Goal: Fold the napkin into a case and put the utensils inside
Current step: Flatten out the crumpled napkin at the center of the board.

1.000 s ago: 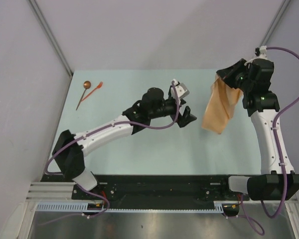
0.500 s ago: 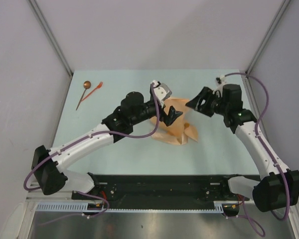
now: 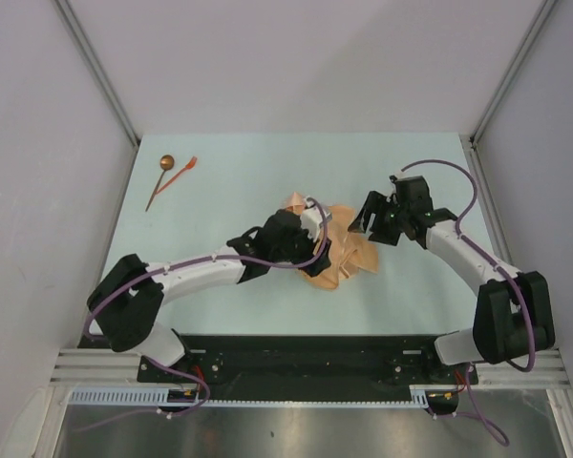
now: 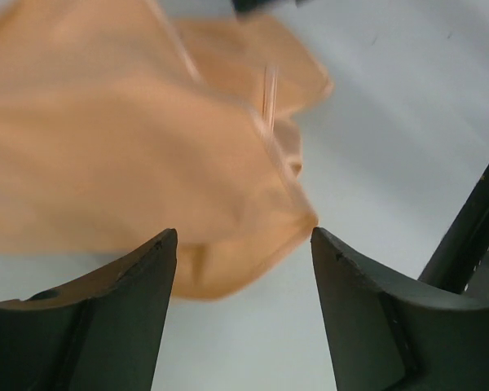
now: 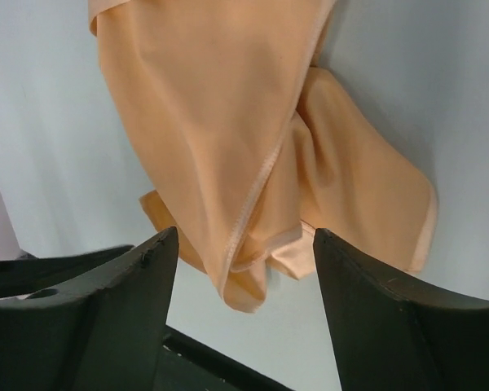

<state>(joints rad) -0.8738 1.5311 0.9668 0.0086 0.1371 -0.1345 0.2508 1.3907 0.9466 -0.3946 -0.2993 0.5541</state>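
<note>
The napkin (image 3: 355, 256) lies in a crumpled tan-orange heap at the middle of the table. My left gripper (image 3: 327, 246) is over its left side, open, and a folded edge of the napkin (image 4: 147, 147) reaches just to its fingertips (image 4: 159, 252) without being pinched. My right gripper (image 3: 371, 221) sits at the heap's right side, also open. A hemmed corner of the napkin (image 5: 228, 122) lies on the table below its fingers (image 5: 159, 261). The utensils lie at the far left: a dark-handled spoon (image 3: 161, 177) and an orange-red fork piece (image 3: 183, 172). No case is formed.
The pale blue table (image 3: 220, 305) is walled by grey panels on the left, back and right. A black rail (image 3: 306, 353) with the arm bases runs along the near edge. The left arm's forearm (image 3: 201, 272) stretches low across the table's left half.
The right gripper opened and let go of the napkin, which dropped from hanging into a heap. Both arms moved down to it, and the left jaws narrowed a little.
</note>
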